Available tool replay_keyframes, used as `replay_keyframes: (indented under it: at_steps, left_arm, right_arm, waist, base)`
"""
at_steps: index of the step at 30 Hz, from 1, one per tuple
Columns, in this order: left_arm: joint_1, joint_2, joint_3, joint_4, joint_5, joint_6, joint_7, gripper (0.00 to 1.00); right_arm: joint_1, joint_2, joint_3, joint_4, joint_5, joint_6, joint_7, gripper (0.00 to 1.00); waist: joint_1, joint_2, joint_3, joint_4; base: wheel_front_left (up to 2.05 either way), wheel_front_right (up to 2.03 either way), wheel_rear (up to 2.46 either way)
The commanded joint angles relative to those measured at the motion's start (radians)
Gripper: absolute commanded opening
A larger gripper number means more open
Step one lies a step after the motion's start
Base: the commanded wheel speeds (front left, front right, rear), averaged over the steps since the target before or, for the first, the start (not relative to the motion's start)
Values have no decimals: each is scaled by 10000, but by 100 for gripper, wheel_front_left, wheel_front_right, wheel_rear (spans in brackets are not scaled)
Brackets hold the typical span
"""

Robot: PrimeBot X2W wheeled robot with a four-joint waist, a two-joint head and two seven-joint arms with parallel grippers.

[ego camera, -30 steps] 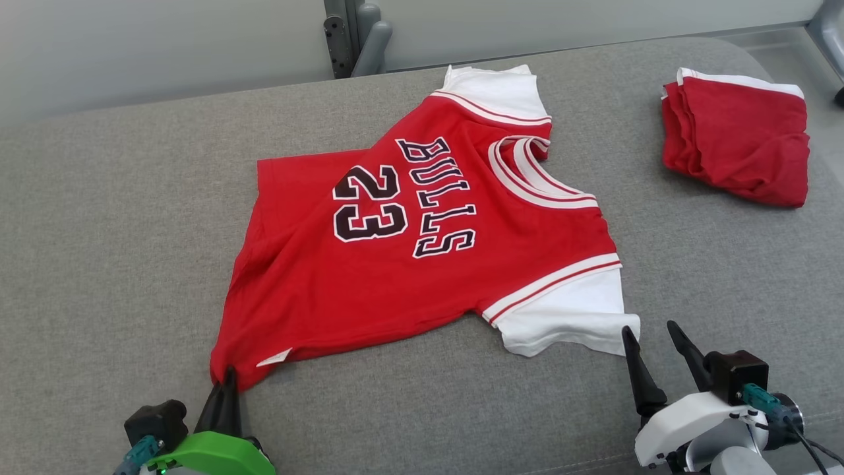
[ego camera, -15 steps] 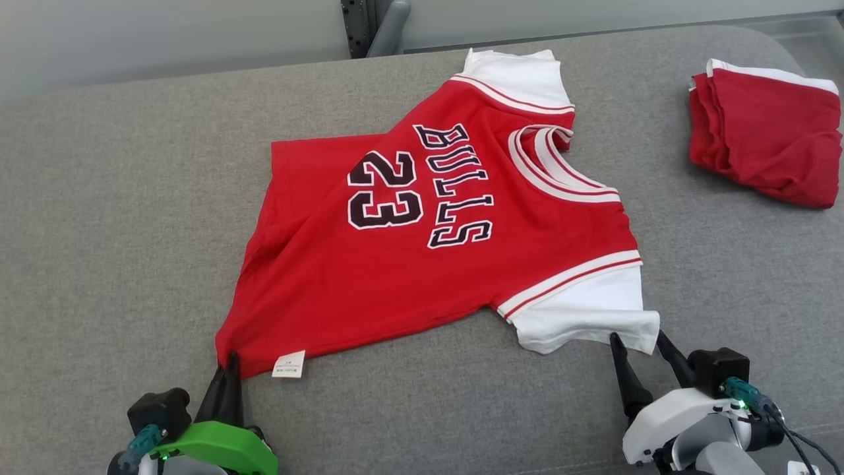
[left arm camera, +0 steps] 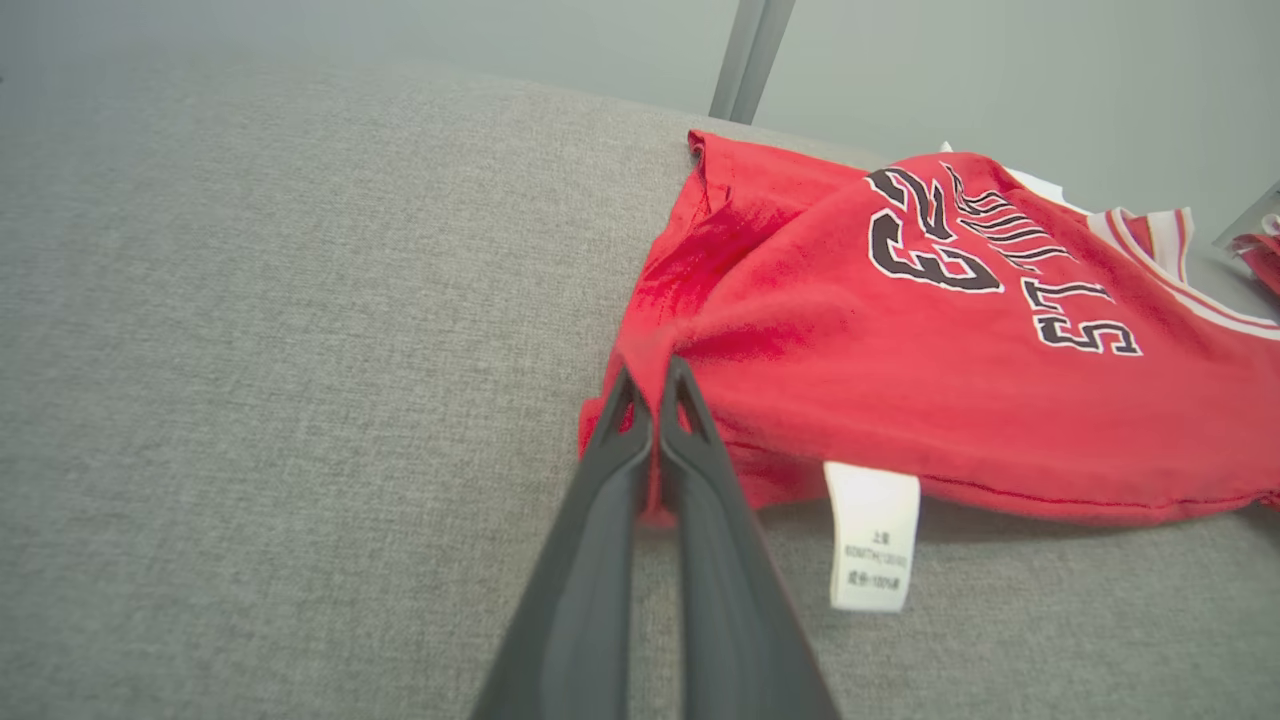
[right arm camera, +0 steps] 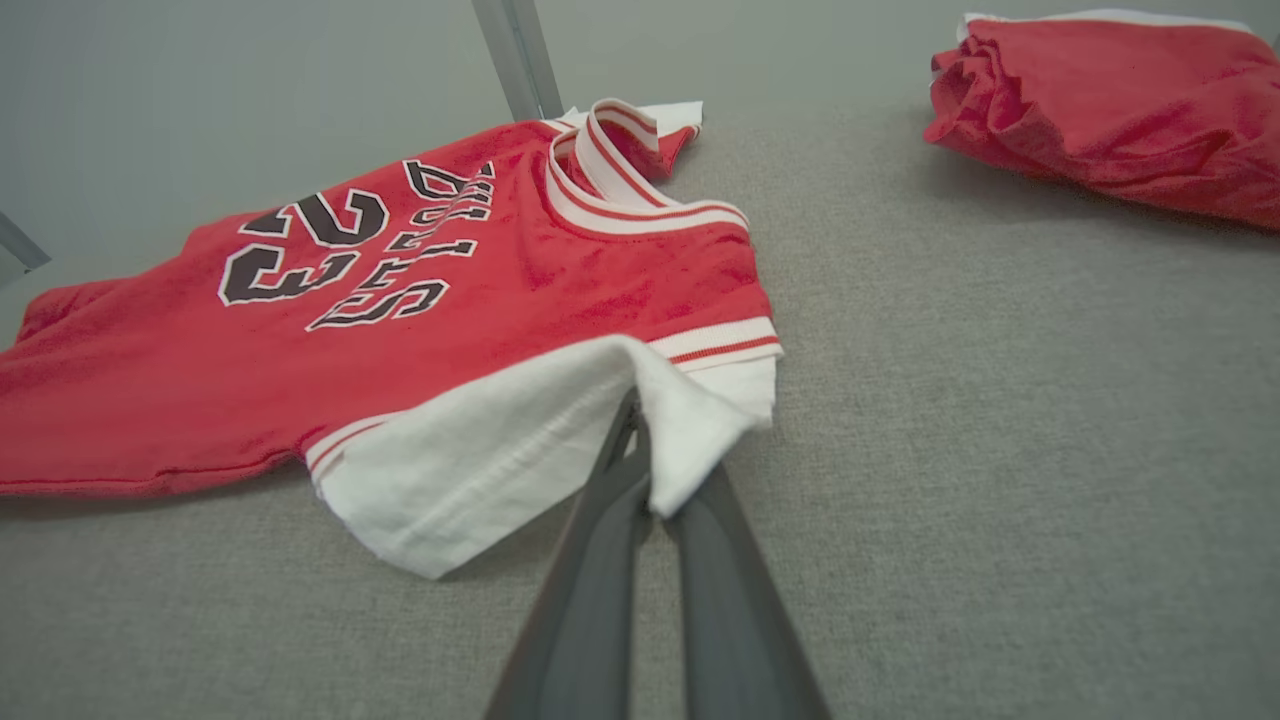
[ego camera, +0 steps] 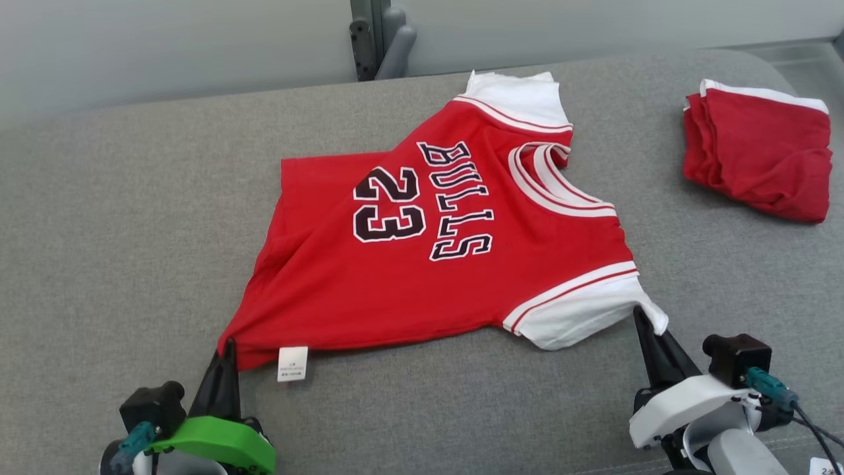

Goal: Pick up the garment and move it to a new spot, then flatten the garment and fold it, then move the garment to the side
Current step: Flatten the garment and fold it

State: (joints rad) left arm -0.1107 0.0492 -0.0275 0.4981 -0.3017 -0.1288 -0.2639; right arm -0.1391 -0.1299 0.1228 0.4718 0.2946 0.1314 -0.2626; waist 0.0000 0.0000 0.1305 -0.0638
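Lower right, the sleeve (ego camera: 580,313) is now pinched by the right gripper (ego camera: 639,315) (open a moment ago); lower left, the shirt (ego camera: 422,277) is clamped by the left gripper (ego camera: 228,346), so lifting seems possible.

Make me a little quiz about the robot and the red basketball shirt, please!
1. True or false: the right gripper is shut on the jersey's white sleeve.
2. Pick one. The number printed on the jersey is: A) 32, B) 23, C) 45.
3. Fill the gap: the ____ gripper pinches the jersey's red hem corner, next to the white label.

Key
1. True.
2. B.
3. Left: the left gripper holds that corner.
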Motion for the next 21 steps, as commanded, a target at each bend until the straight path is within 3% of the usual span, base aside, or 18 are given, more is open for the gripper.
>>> replay_keyframes:
  at_steps: [1,6,11,18,21]
  left_arm:
    - [82,37,138,-349,19,-25,2,0]
    - [-617,607,174,-1667,79,-24,2,0]
    - [-2379,2004,-304,-2312,-224,-23,3,0]
    - [-5788,3908,-1309,-2035,-648,-5,1220,0]
    - [-6907,4287,-1712,-1900,-623,-3,1722,0]
  right_arm:
    - [146,-115,-27,-582,206,-16,-28,0]
    - [-400,-690,-63,-2751,639,-16,-30,0]
    - [-2173,-1602,-135,-4128,800,-16,-27,0]
    - [-5210,-2791,206,-4010,797,-17,29,0]
    - [-6380,-3122,451,-3753,824,-17,382,0]
  waist:
    - [0,0,-763,-117]
    - [0,0,-1462,-175]
    - [0,0,-1731,-156]
    - [0,0,-1249,36]
    - [0,0,-390,137]
  base:
    - [0,0,0]
    - [0,0,0]
    - [0,0,0]
    - [0,0,0]
    - [0,0,0]
